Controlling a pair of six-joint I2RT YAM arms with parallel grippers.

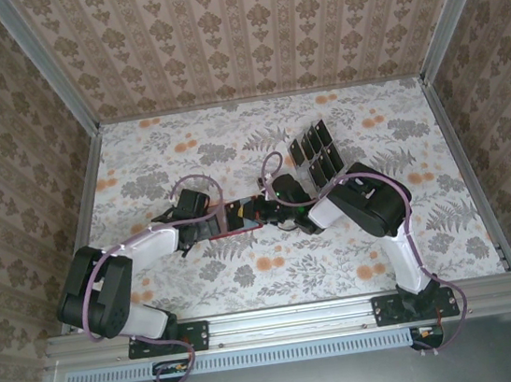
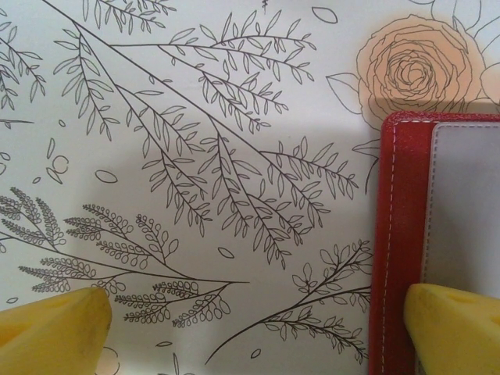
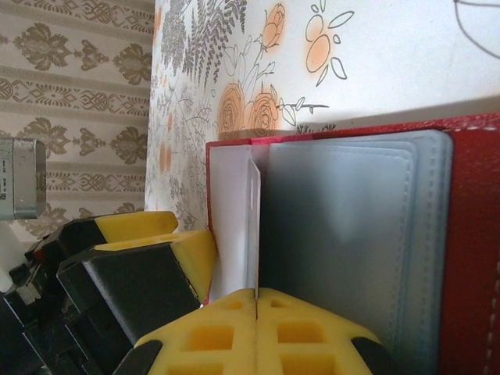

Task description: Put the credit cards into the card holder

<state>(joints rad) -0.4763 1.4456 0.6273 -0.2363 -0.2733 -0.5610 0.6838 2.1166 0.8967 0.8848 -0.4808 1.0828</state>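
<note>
right fingers [image 3: 211, 336] pinch an edge-on credit card [image 3: 253, 226] over the card holder [image 3: 469, 234], cut off; left fingers [image 2: 55, 324] spread open.

Slotted rack [image 1: 319, 156] sits on floral table cover [image 1: 183, 144], right of centre. Patterned wallpaper walls [image 1: 244, 32] behind and on both sides of rack. Aluminium rail [image 1: 292, 323] well in front.

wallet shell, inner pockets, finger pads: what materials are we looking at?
Card holder shell: red, fine-grained, matte, pale edge stitching; leather or faux leather. Pockets: smooth grey-blue sheet with slight sheen; probably vinyl. Finger pads: matte yellow with moulded square recesses; likely foam or soft rubber.
</note>
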